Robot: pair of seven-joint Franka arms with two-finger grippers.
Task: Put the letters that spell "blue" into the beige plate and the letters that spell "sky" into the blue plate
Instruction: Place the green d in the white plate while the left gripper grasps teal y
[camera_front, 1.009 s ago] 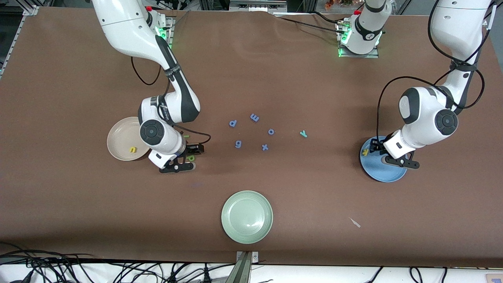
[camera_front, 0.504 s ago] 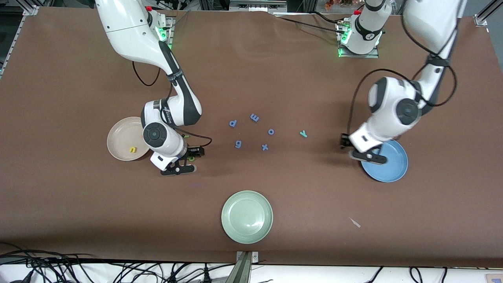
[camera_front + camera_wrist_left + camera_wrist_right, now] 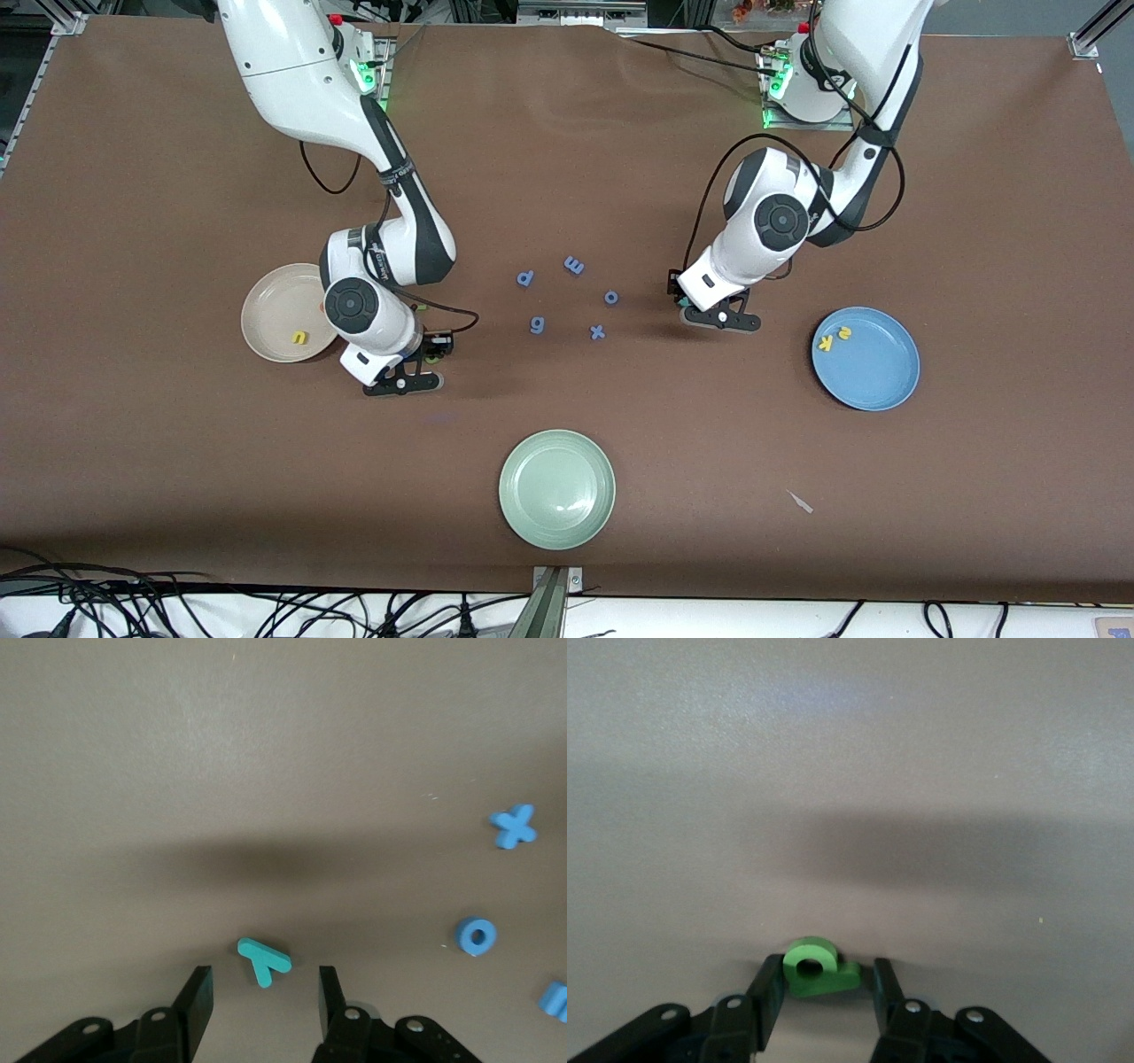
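The tiny green foam letter b (image 3: 818, 968) sits between my closing right gripper (image 3: 821, 990) jaws, just beside the cream-beige round plate (image 3: 270, 310); I think it's not clamped yet. It'll be a thin grip, so it could twist out. My left gripper (image 3: 262, 992) is part open above the teal foam y (image 3: 263, 960), which could skid. Bare brown table (image 3: 797, 195) all round.

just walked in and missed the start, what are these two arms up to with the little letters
Two arms are sorting foam letters onto plates. The right gripper is down beside the beige plate, its fingers on either side of the green b; the yellow u already lies in that plate. The left gripper is low over the teal y, fingers part open. The blue plate already holds the yellow s and yellow k. Blue-violet letters lie untouched mid-table.
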